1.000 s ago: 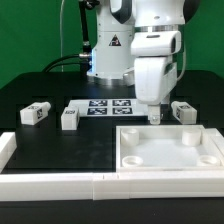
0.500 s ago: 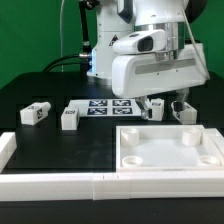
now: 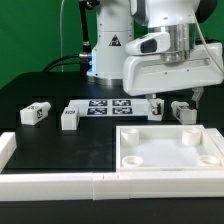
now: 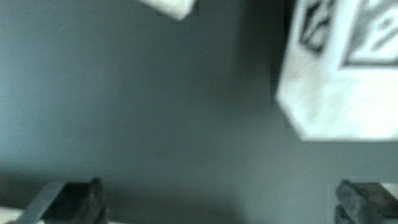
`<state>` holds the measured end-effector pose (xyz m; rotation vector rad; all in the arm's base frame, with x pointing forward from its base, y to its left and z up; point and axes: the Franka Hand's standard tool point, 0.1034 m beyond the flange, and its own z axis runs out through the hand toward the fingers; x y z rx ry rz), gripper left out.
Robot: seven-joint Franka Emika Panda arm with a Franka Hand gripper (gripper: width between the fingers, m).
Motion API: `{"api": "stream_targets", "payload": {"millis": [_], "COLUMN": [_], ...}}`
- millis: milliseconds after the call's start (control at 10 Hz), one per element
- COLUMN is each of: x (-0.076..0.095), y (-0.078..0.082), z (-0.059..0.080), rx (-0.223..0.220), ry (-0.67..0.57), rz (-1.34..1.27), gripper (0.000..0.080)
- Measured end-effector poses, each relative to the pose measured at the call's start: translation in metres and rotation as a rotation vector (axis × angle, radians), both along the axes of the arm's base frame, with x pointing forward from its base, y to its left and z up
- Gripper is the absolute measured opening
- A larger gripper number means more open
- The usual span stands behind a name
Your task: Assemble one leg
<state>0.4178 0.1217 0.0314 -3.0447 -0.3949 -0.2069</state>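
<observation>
In my wrist view the two fingers [image 4: 71, 196] stand wide apart with only the dark counter [image 4: 160, 120] between them, so they are open and they grip nothing. The leg [image 3: 183, 111] lies on the counter just under the arm's wrist, to the exterior view's right of the marker board [image 3: 108, 106] and just behind the big white panel [image 3: 165, 150]. Its tagged face is near the fingers but not between them.
</observation>
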Motion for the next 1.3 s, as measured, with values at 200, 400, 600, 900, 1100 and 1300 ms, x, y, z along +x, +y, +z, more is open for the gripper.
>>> {"api": "stream_targets", "payload": {"millis": [200, 400, 600, 900, 1100, 1300], "x": [-0.004, -0.003, -0.012, -0.013, -0.013, -0.02], "y": [0.012, 0.011, 0.014, 0.019, 0.024, 0.022], "z": [0.001, 0.0, 0.0, 0.006, 0.005, 0.0], "rx": [-0.004, -0.004, -0.041, -0.088, -0.112, -0.142], "ry": [0.038, 0.031, 0.254, 0.544, 0.724, 0.857], "rz": [0.029, 0.029, 0.045, 0.051, 0.066, 0.085], "gripper": [0.0649, 0.0649, 0.0649, 0.0649, 0.0649, 0.0649]}}
